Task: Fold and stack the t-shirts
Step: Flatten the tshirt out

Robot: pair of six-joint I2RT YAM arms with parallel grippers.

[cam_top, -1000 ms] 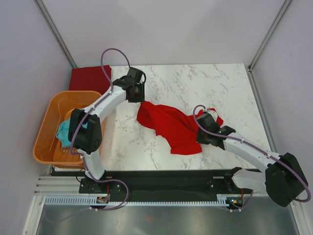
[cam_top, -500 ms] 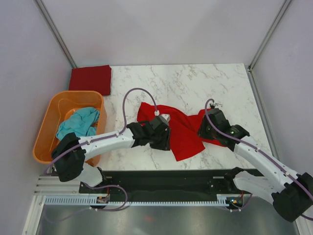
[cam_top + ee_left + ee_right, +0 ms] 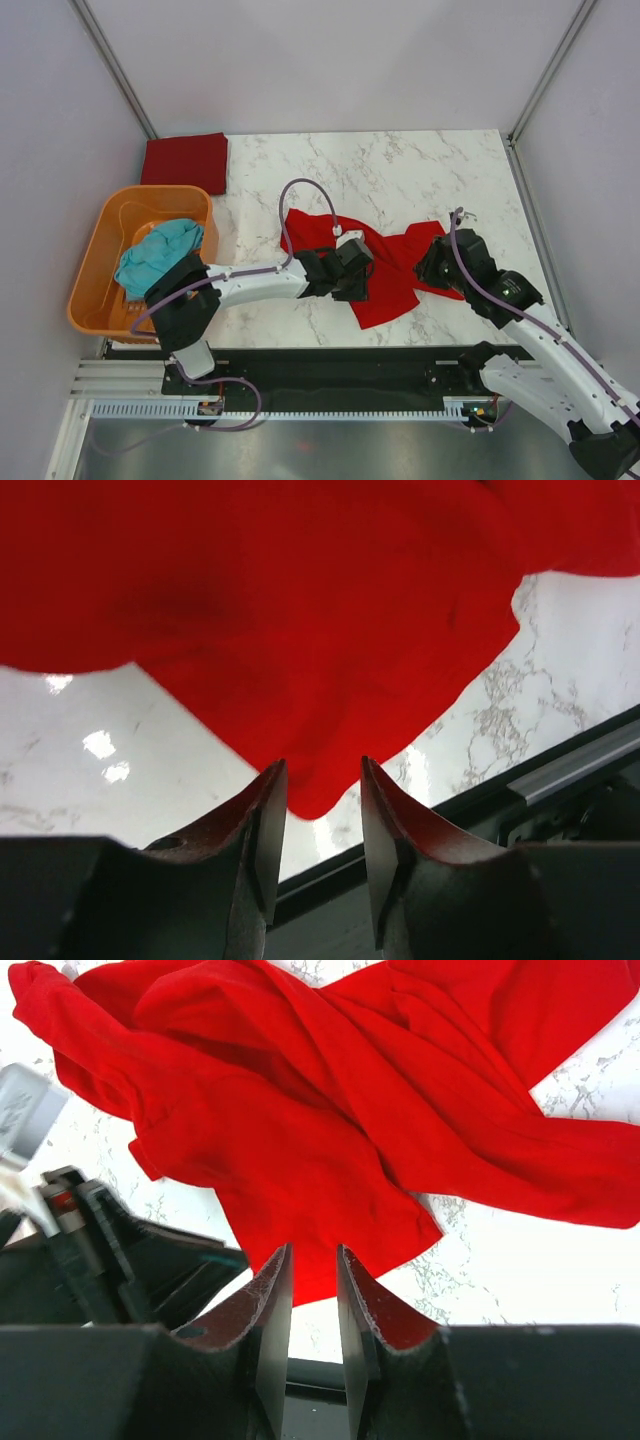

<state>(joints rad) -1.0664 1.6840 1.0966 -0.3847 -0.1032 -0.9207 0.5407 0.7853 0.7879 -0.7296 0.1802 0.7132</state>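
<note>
Left arm has swung from the far-left corner to mid-worktop. The left gripper point(image 3: 320, 765) hangs half open and empty over the crumpled bright red cloth t-shirt point(image 3: 395, 285). The right gripper point(image 3: 312, 1250), shut a second ago, is now slightly parted and holds nothing. Three shirts: that one, a folded maroon cloth t-shirt point(image 3: 185, 162) in the far-left corner, and a teal cloth t-shirt point(image 3: 155, 255) in one orange plastic basket point(image 3: 85, 290).
</note>
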